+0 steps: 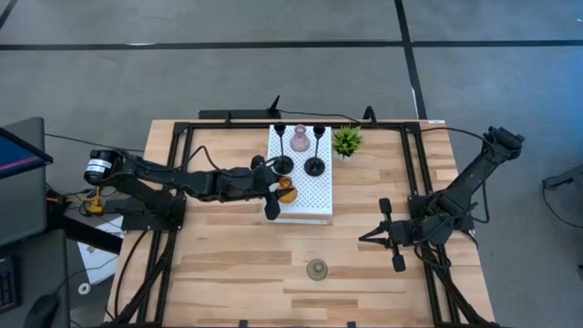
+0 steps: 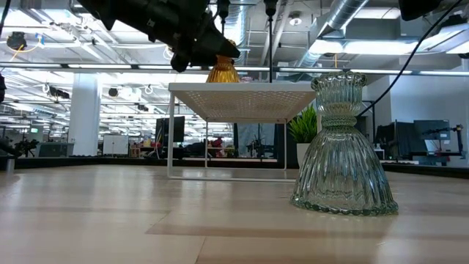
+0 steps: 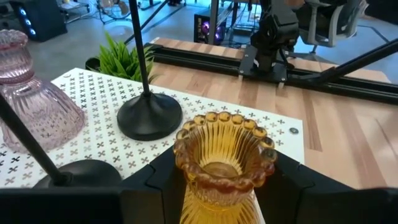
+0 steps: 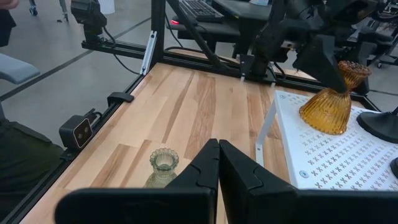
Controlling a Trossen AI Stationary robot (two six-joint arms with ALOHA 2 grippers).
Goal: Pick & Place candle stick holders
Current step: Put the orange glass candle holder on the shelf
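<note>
Amber holder [image 3: 221,163] stands upright on the white perforated shelf [image 1: 314,196], long axis vertical, scalloped mouth up, flared ribbed skirt down, near the shelf's left front edge. Left gripper [image 1: 273,191] reaches in level from the left, arm stretched across the table, fingers either side of the holder's narrow neck; jaws part-spread, cannot tell if they press the glass or stand just off it. Amber glass is ribbed, translucent, beaded rim. Just behind it on the shelf: two black holders [image 1: 314,166] with round bases and thin stems, and the pink holder [image 1: 300,139], all upright. Plant [image 1: 347,140] sits beside the shelf's right back corner. Grey-green holder [image 2: 343,147] stands upright on the bare table [image 1: 228,273], well in front of the shelf. Right gripper [image 1: 366,236] is held high at the right side, fingers together, holding nothing.
</note>
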